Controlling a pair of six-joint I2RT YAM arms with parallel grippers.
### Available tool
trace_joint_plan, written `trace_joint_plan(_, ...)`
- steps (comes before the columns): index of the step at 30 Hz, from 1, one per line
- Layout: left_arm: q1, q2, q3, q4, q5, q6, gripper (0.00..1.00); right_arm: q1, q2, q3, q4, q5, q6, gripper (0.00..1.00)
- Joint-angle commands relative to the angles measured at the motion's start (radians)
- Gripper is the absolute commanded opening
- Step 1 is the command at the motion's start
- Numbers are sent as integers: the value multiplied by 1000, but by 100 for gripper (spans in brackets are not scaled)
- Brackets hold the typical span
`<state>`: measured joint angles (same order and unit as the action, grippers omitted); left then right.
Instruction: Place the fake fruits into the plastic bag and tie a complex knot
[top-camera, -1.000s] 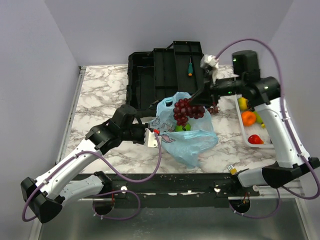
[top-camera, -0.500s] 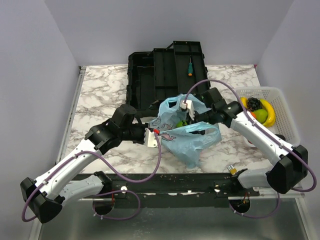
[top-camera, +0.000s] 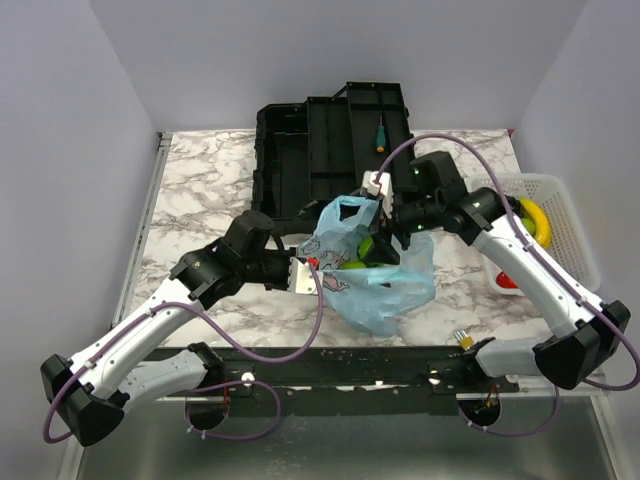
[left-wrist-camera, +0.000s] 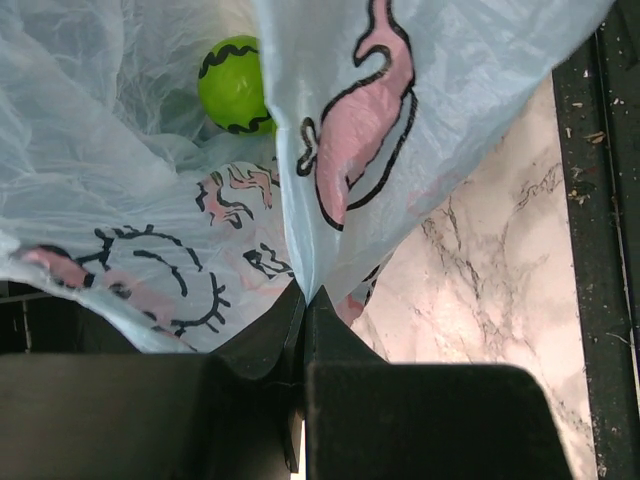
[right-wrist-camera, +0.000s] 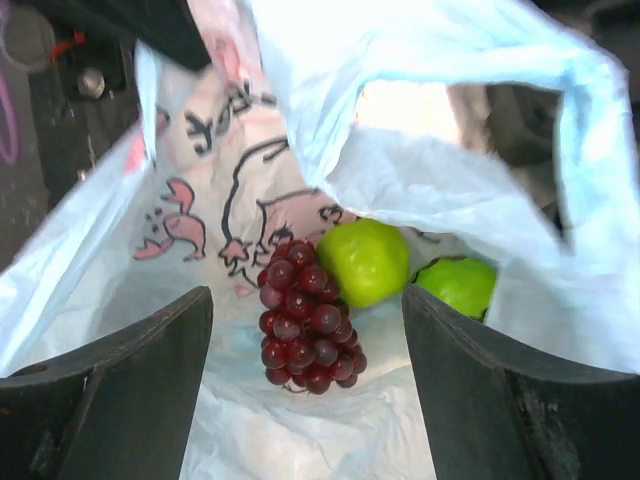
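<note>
Near the desk's middle, my right claw just opened wide and empty; the grapes now lie in the plastic bag by 2 green fruits. My left claw pinches the bag. More fruit next.

Top camera overhead, whole table; wrist cameras close, both on plastic bag, also seen overhead

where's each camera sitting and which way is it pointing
Top external: above and behind the robot, looking down on the table; left arm and right arm show.
Left wrist: on the left wrist, facing the plastic bag; the left end effector is shut on it.
Right wrist: over the bag mouth, looking in at the grapes; the open right end effector frames them.
Both wrist views share green fruit in the bag.
</note>
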<state>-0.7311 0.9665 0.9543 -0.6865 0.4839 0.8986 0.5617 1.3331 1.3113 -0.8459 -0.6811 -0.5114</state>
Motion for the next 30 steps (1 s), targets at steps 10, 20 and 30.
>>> trace_joint_plan(10,-17,5,34,-48,34,-50,0,4,-69,428,-224,-30,205,99)
trace_joint_plan(20,-17,30,57,-39,37,-67,0,4,-210,248,-483,-186,51,100)
trace_joint_plan(30,-19,52,100,-55,31,-131,0,4,-207,120,-504,-135,-81,20)
